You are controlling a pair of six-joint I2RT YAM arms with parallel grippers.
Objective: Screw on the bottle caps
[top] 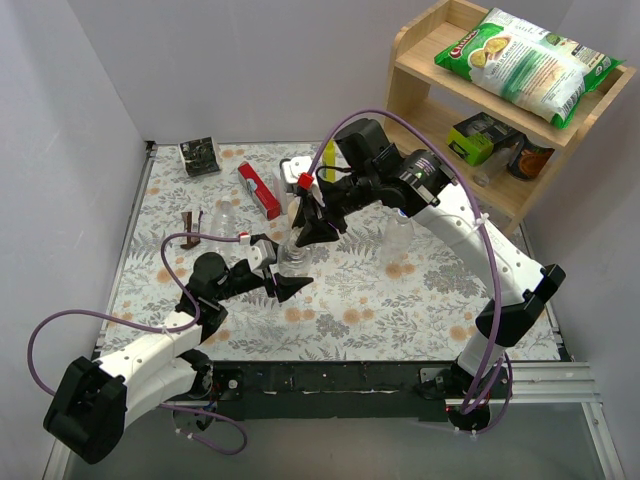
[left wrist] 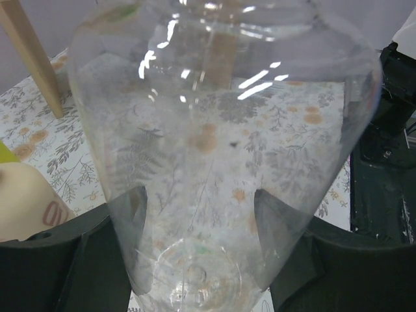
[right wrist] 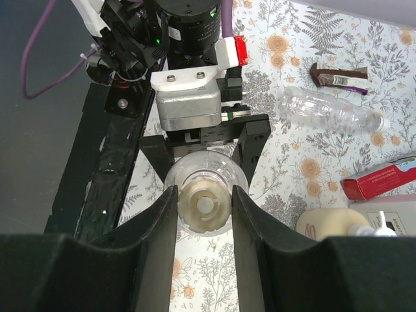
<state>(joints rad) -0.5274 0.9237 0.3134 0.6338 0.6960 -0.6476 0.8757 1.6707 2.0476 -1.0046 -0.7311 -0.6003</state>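
Right gripper (right wrist: 204,195) at lower centre of its wrist view, fingers closed on pale yellowish cap (right wrist: 204,208) seated on the neck of upright clear bottle (left wrist: 221,143); left gripper (left wrist: 200,201) clamped around that bottle's body, mid-table in top view; second bottle (right wrist: 325,110) lying on its side, upper right

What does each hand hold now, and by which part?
The left hand grips a clear bottle by its body; the right hand pinches the pale cap on its neck by the rim.
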